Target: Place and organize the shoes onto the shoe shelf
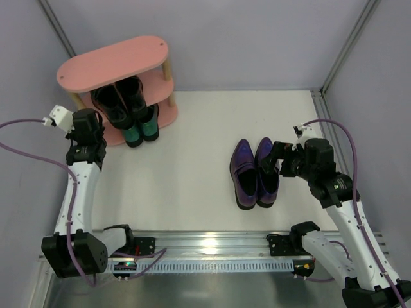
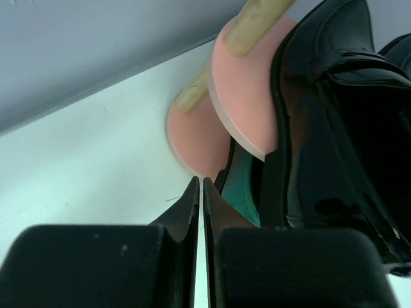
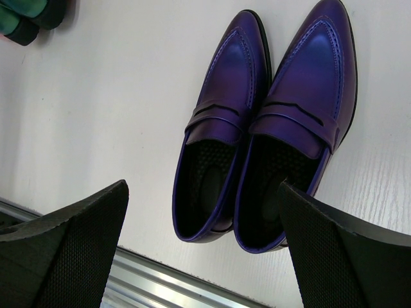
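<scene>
Shoes from two of the three pairs are already sitting on the shoe shelf (image 1: pixel 115 61) in the upper left of the top view. The black pair (image 1: pixel 119 102) is occupying the middle board and the teal-green pair (image 1: pixel 142 131) is resting on the bottom board, heels poking out toward the table (image 1: pixel 186 167). The top board is showing nothing on it.

The purple pair (image 1: pixel 255 172) is lying side by side right of centre in the top view, well apart from the shelf, toes pointing away from the arms. By my judgement, roughly two thirds of the job is done, and this last pair is what is left, with the top board looking like its natural place.

The right hand (image 3: pixel 202 192) is hovering wide open over the heel ends of the purple shoes, one finger on each side in its wrist view, gripping nothing. The left hand (image 2: pixel 200 192) is sitting with its jaws pressed together and empty, tips just in front of the rounded end of the middle board, beside the black shoe. Whether those tips are touching the board I cannot tell.
</scene>
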`<state>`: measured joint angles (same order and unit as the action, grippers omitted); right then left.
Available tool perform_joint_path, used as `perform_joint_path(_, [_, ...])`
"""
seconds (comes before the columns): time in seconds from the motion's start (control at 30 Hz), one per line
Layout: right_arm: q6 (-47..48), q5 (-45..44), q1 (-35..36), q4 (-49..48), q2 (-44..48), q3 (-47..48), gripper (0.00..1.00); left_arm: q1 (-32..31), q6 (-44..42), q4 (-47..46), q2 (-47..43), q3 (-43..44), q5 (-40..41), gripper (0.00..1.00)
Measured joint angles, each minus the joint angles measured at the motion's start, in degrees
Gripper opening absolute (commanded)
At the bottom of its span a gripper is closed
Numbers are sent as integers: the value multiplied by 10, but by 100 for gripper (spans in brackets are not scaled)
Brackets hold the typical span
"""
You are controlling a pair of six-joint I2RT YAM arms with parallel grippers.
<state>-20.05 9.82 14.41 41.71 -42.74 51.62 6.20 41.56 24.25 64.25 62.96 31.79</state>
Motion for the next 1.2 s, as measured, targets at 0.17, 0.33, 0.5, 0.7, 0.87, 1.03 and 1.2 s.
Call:
perform_joint_path(0.17, [0, 0, 0, 2, -1, 0, 97, 27, 36, -71, 17, -45, -32, 0])
perform_joint_path(0.33, [0, 0, 0, 2, -7, 0, 97, 33, 63, -155, 25, -79, -55, 0])
perform_joint_path(0.5, [0, -1, 0, 3, -15, 0, 97, 49, 87, -205, 60, -79, -75, 0])
perform_joint_path(0.7, [0, -2, 0, 3, -22, 0, 97, 60, 108, -243, 107, -79, -93, 0])
perform_joint_path(0.87, [0, -2, 0, 3, -27, 0, 97, 60, 123, -260, 136, -79, -104, 0])
perform_joint_path(1.03, [0, -3, 0, 3, -27, 0, 97, 60, 135, -264, 148, -72, -104, 0])
perform_joint_path(1.2, [0, -3, 0, 3, -27, 0, 97, 63, 137, -261, 171, -52, -104, 0])
